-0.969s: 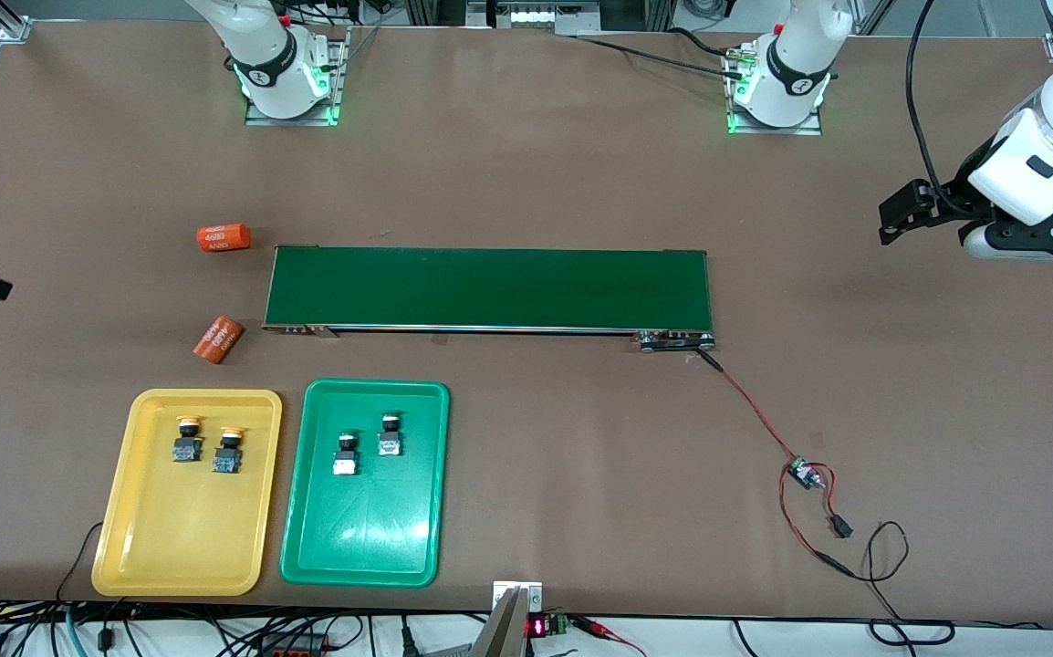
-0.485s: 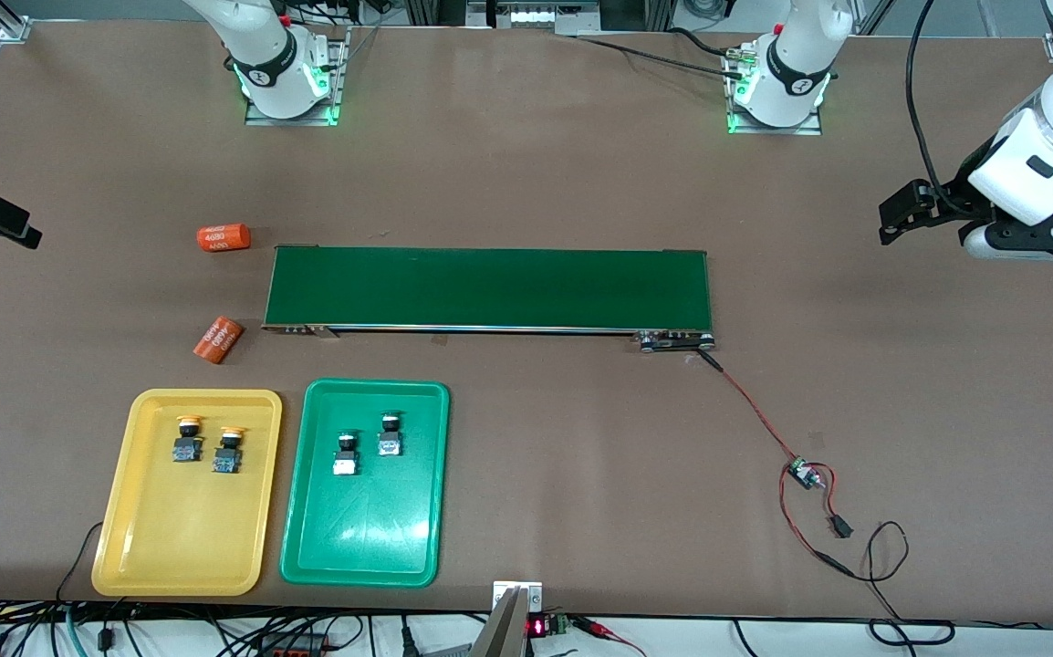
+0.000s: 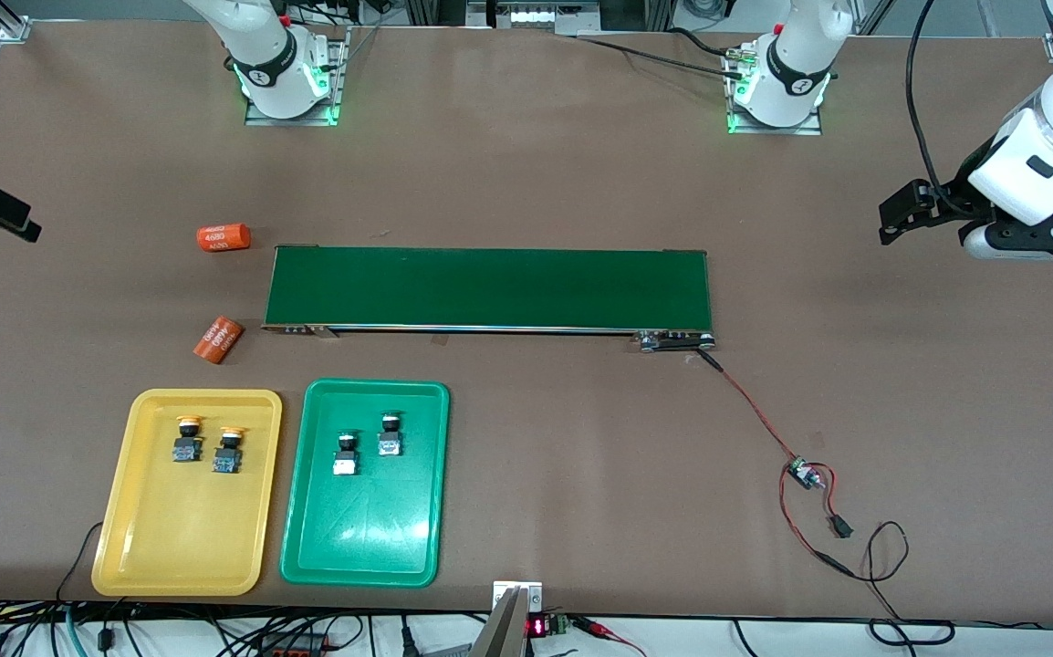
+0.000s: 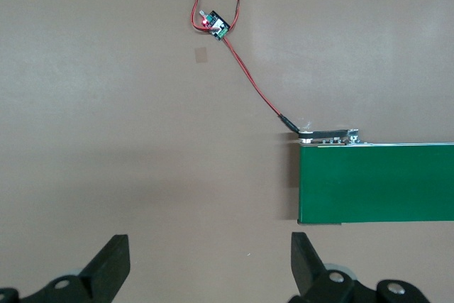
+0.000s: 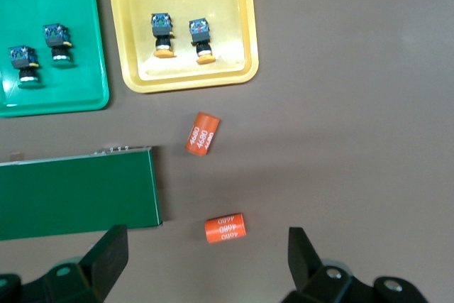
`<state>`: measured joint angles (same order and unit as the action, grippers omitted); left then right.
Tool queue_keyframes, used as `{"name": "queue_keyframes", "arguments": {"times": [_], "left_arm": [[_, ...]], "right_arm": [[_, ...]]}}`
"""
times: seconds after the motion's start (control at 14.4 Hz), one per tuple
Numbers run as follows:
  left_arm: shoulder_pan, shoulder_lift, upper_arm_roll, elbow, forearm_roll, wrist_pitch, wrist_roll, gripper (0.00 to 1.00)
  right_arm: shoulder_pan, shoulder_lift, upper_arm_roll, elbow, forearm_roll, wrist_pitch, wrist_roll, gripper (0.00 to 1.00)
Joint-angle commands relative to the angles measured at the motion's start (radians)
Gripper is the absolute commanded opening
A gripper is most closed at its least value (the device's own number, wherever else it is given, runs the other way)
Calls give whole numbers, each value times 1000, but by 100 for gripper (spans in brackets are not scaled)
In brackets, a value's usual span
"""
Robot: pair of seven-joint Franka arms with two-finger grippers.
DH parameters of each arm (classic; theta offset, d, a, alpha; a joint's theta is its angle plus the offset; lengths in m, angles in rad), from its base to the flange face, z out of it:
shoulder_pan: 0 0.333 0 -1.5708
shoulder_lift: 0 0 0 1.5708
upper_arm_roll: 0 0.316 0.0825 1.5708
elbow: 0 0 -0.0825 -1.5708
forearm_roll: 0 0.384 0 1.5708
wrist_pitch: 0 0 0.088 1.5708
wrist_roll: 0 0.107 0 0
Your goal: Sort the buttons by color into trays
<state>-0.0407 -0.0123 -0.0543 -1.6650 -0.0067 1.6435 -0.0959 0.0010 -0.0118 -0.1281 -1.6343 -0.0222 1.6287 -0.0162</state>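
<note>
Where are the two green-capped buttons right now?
In the front view, both green-capped buttons sit in the green tray, in its half nearer the conveyor belt, beside the yellow tray.

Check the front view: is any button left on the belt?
No, the belt is bare; two buttons lie in the yellow tray and two in the green tray.

A brown table (image 3: 526, 164) carries a long dark-green conveyor belt (image 3: 488, 288), with two orange cylinders (image 3: 223, 238) lying off its end toward the right arm's side. Nearer the front camera sit a yellow tray (image 3: 187, 547) and a green tray (image 3: 362, 538) side by side. A small circuit board on red and black wires (image 3: 803, 474) lies toward the left arm's end.
</note>
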Motion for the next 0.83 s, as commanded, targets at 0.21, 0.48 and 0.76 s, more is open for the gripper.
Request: {"name": "queue_keyframes", "arguments": {"times": [0.21,0.48,0.76], "left_arm": [[-2,9,-1,28,13,-19,-1,100],[-2,11,1,28,13,-21,-4,100],[-2,9,-1,28,13,-21,-5,100]], "right_arm": [[8,-59,-1,-19,-27,-20,-10,100],[10,-51,2,10,-19,-75,-5,100],[10,-46,1,10,-2,-79,-4,100]]}}
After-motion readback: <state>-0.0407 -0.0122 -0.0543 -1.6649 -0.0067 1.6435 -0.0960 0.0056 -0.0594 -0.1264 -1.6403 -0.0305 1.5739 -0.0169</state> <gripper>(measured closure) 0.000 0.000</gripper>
